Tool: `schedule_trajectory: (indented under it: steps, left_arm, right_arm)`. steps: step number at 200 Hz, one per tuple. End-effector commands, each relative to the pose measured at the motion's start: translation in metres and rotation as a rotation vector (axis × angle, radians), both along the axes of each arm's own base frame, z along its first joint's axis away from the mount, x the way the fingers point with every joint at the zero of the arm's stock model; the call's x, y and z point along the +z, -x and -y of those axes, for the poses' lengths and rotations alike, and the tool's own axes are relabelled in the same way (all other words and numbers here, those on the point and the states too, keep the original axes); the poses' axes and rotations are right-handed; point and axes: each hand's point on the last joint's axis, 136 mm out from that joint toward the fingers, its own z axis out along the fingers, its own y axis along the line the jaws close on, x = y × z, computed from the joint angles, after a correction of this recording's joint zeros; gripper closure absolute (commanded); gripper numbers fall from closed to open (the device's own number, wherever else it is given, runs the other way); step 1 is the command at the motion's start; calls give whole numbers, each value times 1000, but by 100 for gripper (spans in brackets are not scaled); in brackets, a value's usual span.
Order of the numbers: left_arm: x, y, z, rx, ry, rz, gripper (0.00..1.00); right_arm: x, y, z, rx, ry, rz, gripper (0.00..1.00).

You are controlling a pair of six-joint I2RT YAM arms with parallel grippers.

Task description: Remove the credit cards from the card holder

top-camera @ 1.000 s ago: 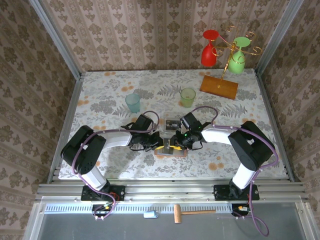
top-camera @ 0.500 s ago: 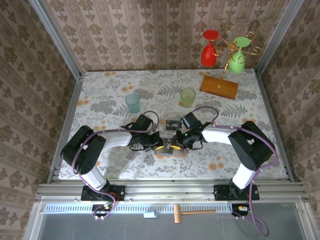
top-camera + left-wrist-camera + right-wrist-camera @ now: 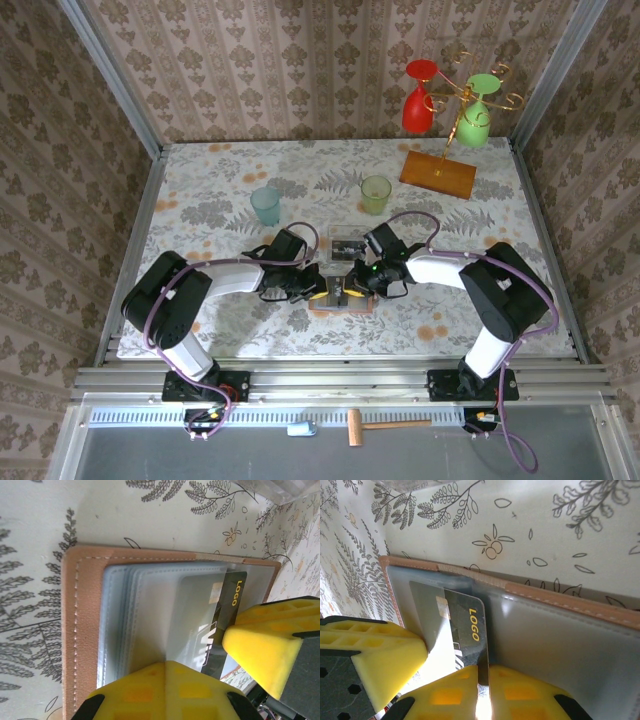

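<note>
1. The black credit card (image 3: 232,600), with a yellow "LOGO" on it, sticks partway out of a see-through pocket (image 3: 150,610) in the card holder (image 3: 82,630). The holder lies open and flat on the counter (image 3: 125,515), at the near middle, between the two claws.
2. The right claw (image 3: 485,692) is clenched on the card. The card's thin edge runs in between its yellow pads.
3. The left claw (image 3: 165,680) is clenched too. Its tip sits on the pocket pages and seems to press the holder down. I cannot tell if it pinches a page.
4. What could go wrong: the card is thin, hard and smooth, so it could slip from the pads. The soft pocket may cling to the card. Then the whole holder could slide or lift with it if the left claw does not press hard enough.
5. The holder is salmon-pink, like soft leather, with a stitched border. The pockets are shiny, floppy sheets stacked like book pages.
6. Just behind the holder is a clear tray (image 3: 345,240). Farther back stand a blue cup (image 3: 266,205) and a green cup (image 3: 376,193).
</note>
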Motion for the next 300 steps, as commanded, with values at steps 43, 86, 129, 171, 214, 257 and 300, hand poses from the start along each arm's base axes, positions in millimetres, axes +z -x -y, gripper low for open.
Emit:
schedule_trajectory:
  steps: [43, 86, 129, 171, 214, 257, 300]
  left_arm:
    - [-8, 12, -16, 5, -63, -25, 94]
    - [-7, 11, -16, 7, -61, -24, 94]
    - [-5, 11, -13, 19, -35, -30, 94]
    - [-6, 11, -11, 36, -13, -39, 94]
    - [-7, 13, -12, 39, -19, -38, 93]
    - [-8, 16, -12, 43, -19, -42, 93]
    - [-8, 17, -10, 43, -15, -41, 93]
  right_arm:
    - [1, 7, 19, 8, 57, -5, 91]
    - [7, 7, 26, 10, 68, 6, 92]
    - [11, 8, 28, 7, 72, 13, 92]
    - [14, 10, 32, 7, 86, 22, 93]
    - [16, 12, 35, 0, 90, 26, 93]
    - [17, 13, 34, -2, 80, 25, 93]
    - [18, 13, 33, -1, 74, 26, 93]
